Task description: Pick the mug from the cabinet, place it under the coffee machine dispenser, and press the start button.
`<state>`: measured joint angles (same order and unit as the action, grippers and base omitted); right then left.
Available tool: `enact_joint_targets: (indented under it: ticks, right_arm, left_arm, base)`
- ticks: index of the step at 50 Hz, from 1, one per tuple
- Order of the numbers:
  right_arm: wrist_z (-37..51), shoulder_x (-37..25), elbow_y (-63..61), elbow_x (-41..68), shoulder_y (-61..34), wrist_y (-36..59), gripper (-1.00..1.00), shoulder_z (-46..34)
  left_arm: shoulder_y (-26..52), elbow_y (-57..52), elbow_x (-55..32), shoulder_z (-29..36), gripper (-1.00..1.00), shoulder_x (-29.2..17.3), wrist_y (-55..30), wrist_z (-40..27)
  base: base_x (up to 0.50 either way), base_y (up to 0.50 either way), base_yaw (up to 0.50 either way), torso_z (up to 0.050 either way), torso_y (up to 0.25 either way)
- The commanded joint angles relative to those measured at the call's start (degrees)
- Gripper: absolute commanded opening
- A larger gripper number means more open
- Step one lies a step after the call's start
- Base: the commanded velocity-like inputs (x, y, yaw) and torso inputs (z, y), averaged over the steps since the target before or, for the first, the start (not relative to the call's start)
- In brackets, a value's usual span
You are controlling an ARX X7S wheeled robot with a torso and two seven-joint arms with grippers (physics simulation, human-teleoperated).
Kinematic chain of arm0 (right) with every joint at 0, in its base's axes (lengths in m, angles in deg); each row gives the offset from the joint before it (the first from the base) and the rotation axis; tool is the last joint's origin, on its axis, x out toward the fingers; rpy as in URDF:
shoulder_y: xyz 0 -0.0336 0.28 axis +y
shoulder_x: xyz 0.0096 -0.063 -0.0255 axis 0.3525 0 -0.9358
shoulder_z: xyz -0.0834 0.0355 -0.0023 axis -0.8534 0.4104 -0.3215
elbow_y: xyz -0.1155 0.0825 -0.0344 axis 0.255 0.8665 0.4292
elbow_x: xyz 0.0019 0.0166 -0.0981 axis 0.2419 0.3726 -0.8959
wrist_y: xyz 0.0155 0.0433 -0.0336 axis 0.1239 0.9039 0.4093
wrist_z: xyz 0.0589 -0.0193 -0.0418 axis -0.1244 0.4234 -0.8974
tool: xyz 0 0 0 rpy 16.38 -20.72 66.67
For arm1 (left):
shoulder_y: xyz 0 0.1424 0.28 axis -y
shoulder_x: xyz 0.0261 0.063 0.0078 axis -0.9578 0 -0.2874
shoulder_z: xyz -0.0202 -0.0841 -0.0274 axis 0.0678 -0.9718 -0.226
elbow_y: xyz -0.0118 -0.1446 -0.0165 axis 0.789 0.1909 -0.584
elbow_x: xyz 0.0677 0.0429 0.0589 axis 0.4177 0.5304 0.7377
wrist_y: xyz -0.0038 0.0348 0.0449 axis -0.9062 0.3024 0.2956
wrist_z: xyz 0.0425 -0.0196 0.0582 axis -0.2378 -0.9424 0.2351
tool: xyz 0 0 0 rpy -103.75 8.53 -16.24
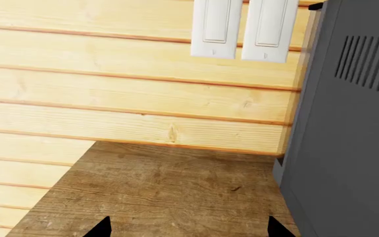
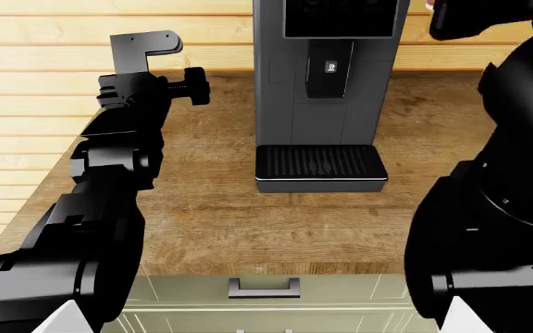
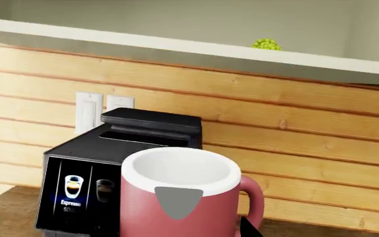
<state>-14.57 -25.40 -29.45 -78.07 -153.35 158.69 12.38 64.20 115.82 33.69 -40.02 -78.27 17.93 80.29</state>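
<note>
1. Drawer front, pale, with a metal handle (image 2: 264, 286): nearest item in the head view, below the counter edge.
2. Left arm, black, jointed: rises from the lower left of the head view across the wooden counter (image 2: 211, 222).
3. Left tool (image 1: 186, 228): only two dark fingertips show at the edge of the left wrist view, set apart with bare counter between them; released, nothing held. In the head view it ends near a grey bracket, left of the machine.
4. Right arm, black, bulky: fills the right side of the head view and covers that end of the counter.
5. Right tool (image 3: 117, 226): grasping the mug (image 3: 181, 200), red with a white rim and inside, handle to one side, upright. Only small dark fingertips show beside the mug's body. The mug is held up level with the machine's top, not on the counter. Its lower part is cut off, and it is not seen in the head view.
6. Black ribbed tray (image 2: 319, 164): at the machine's foot, nothing on it.
7. Coffee machine (image 2: 327, 83), dark grey, boxy: stands at the back of the counter; top cut off in the head view. The mug partly hides its lit display panel (image 3: 77, 195) in the right wrist view.
8. Coffee machine dispenser (image 2: 330, 69): small spout block with a white mark, over the tray.
9. Wall switches (image 1: 242, 29), white, a pair: on the plank wall beside the machine.
10. Small green thing (image 3: 266, 45) on a high ledge: too small to identify.
</note>
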Motion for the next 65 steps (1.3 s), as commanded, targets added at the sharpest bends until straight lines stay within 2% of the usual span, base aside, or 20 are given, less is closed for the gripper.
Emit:
enact_joint_targets:
  ticks: [1,25,48,58,65]
  right_arm:
    - [-0.17,-1.25,-5.49,0.80,9.38,-0.03,-1.00,1.06]
    - [-0.17,-3.11,-13.20,2.12,23.68,-0.06,-1.00,5.92]
    - [0.15,-0.98,-19.70,3.26,38.00,-0.69,-1.00,3.98]
    - [3.99,0.51,-23.00,7.50,42.58,-1.48,-1.00,5.18]
    - [13.82,0.87,-28.00,16.62,45.31,-3.08,-1.00,4.87]
  left_arm:
    - [0.01,0.00,0.01,0.09,1.00,-0.01,-0.05,0.13]
    - [0.04,0.00,-0.02,0.21,1.00,0.05,0.03,0.01]
    - [-0.01,0.00,-0.01,0.30,1.00,0.04,0.24,0.22]
    - [-0.05,0.00,-0.02,0.35,1.00,0.04,0.40,0.35]
    - [-0.06,0.00,-0.02,0.35,1.00,0.05,0.47,0.39]
  base:
    - [0.00,0.00,0.00,0.000,0.000]
    - [0.00,0.00,0.00,0.000,0.000]
    - [0.00,0.00,0.00,0.000,0.000]
    - [0.00,0.00,0.00,0.000,0.001]
    - [0.00,0.00,0.00,0.000,0.000]
